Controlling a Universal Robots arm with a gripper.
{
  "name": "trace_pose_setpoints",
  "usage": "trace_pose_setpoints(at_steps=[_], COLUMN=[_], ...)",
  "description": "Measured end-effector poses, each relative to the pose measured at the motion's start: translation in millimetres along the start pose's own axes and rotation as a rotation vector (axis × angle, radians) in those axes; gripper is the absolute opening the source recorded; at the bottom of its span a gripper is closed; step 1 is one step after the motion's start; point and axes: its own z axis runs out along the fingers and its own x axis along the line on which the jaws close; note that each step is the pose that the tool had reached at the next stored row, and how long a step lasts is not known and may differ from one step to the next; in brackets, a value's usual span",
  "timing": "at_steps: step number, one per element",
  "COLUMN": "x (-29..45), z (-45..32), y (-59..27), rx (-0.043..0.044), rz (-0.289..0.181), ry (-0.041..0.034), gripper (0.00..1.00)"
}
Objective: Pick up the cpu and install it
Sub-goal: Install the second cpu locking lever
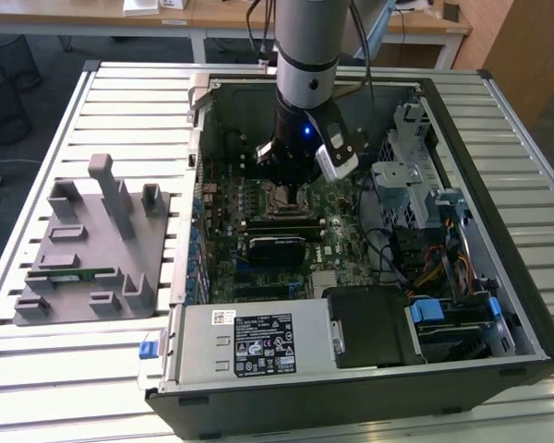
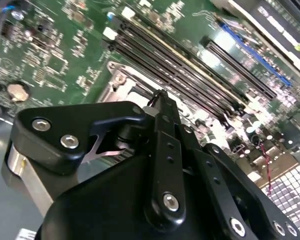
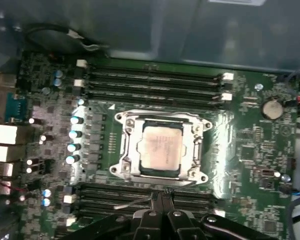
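The cpu (image 3: 161, 147) is a small square chip with a silvery top, lying flat inside the metal frame of the socket (image 3: 126, 150) on the green motherboard (image 3: 250, 150). My gripper (image 3: 163, 196) hangs just off the socket's edge, over the black memory slots (image 3: 110, 200). Its two black fingers (image 2: 162, 107) are pressed together with nothing between them. In the exterior view the gripper (image 1: 286, 180) reaches down into the open computer case (image 1: 499, 277), right above the socket (image 1: 279, 197).
A grey tray (image 1: 92, 240) with upright posts lies on the slatted table at the exterior view's left, holding a green memory stick (image 1: 74, 274). Inside the case are a black ribbed block (image 1: 277, 247), a power supply (image 1: 249, 341), a drive cage (image 1: 411, 175) and cables (image 1: 434, 263).
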Motion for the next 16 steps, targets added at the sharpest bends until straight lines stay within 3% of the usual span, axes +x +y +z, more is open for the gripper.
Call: trace_pose_setpoints(at_steps=[6, 10, 16], x=[3.9, 16.7, 18.6], z=[7.7, 12.0, 21.9], y=[-1.1, -0.4, -1.0], rx=[-0.002, -0.0021, -0.007], rz=[-0.003, -0.007, -0.01], ry=[0.0003, 0.0005, 0.0005], gripper=[0.11, 0.11, 0.11])
